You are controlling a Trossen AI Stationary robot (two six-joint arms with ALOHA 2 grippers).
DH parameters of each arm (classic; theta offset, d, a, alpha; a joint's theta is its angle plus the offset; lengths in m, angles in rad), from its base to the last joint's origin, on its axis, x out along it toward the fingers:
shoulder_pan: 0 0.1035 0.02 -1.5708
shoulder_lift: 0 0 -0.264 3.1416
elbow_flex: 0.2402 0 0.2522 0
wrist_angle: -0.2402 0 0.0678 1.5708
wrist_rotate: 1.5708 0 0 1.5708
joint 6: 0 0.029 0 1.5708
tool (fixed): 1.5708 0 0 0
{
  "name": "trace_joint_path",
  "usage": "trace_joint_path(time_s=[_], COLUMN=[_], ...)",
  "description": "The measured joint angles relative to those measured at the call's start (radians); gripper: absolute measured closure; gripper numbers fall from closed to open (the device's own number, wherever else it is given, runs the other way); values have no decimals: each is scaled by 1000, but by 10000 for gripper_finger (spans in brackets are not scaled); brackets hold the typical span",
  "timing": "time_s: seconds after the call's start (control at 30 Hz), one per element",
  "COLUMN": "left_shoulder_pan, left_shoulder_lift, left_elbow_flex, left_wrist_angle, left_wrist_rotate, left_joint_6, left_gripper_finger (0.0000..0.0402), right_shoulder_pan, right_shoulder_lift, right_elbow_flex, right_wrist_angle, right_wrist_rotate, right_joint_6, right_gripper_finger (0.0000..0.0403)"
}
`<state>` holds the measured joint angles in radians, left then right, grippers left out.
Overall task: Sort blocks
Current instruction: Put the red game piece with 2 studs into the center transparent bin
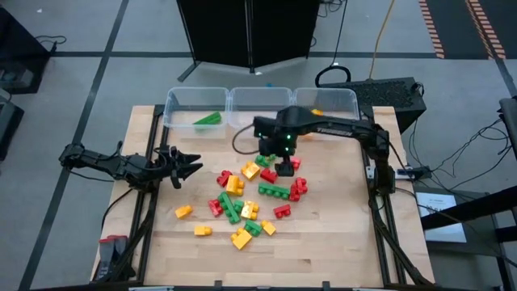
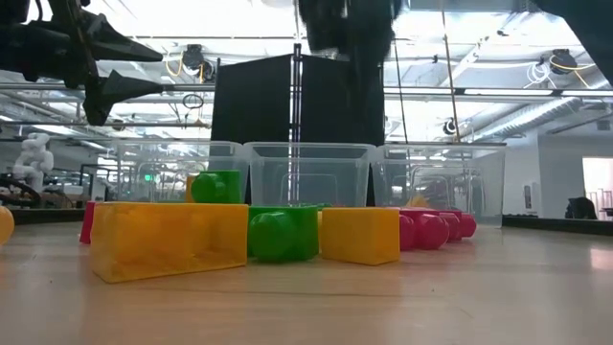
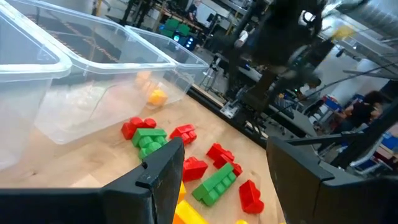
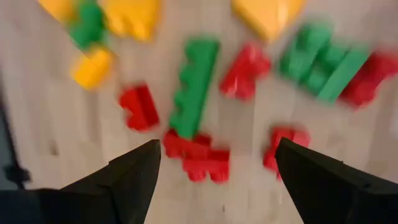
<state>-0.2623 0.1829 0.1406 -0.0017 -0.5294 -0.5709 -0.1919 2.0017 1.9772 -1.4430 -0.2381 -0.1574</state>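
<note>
Wooden worktop (image 1: 339,242) carrying the sorting scene, read from left to right; the left gripper (image 1: 191,167) is seen waiting at the left side of the worktop, well apart from the pile, its jaws spread and nothing between them; three clear bins (image 1: 198,99) are ranged in a row along the far edge, the left one holding a green block (image 1: 208,120), the middle one appearing empty, and something yellow-orange (image 1: 317,111) showing in the right one, half hidden by the arm; the blocks (image 1: 242,198), red, green and yellow, are scattered loose over the middle of the worktop, most of them unsorted, so that the task is judged to be at an early stage; the right gripper (image 1: 286,164) is held above the far right part of the pile, jaws wide apart and empty; in the right wrist view a long green block (image 4: 194,87) and a red block (image 4: 198,155) touching its end lie between the open fingers (image 4: 127,174), with other red blocks just beside; the step in hand is judged to be an approach for a pick. For the next move a single block must be singled out, the jaws centred on it and lowered so that neighbours are not caught; whether the red or the green block is aimed at cannot be told; the block would then be carried to the bin of its colour.
</note>
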Motion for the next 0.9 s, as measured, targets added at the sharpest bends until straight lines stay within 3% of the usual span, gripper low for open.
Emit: trace_joint_path(time_s=[0.17, 0.27, 0.47, 0.73, 0.9], left_shoulder_pan=[0, 0, 0, 0, 0], left_shoulder_lift=[0, 0, 0, 0, 0], left_elbow_flex=[0, 0, 0, 0, 0], left_wrist_angle=[-1, -6, -8, -8, -8], left_wrist_rotate=[39, 43, 43, 42, 41], left_joint_6=[0, -1, -1, -51, -53], left_gripper_finger=[194, 194, 194, 194, 194], right_shoulder_pan=[-41, -72, -67, -80, -85], right_shoulder_lift=[-140, -237, -343, -291, -237], right_elbow_flex=[-350, -542, -787, -923, -924], right_wrist_angle=[222, 390, 650, 853, 879], right_wrist_rotate=[17, 124, 158, 286, 287], right_joint_6=[62, 131, 209, 225, 225], right_gripper_finger=[94, 94, 94, 94, 101])
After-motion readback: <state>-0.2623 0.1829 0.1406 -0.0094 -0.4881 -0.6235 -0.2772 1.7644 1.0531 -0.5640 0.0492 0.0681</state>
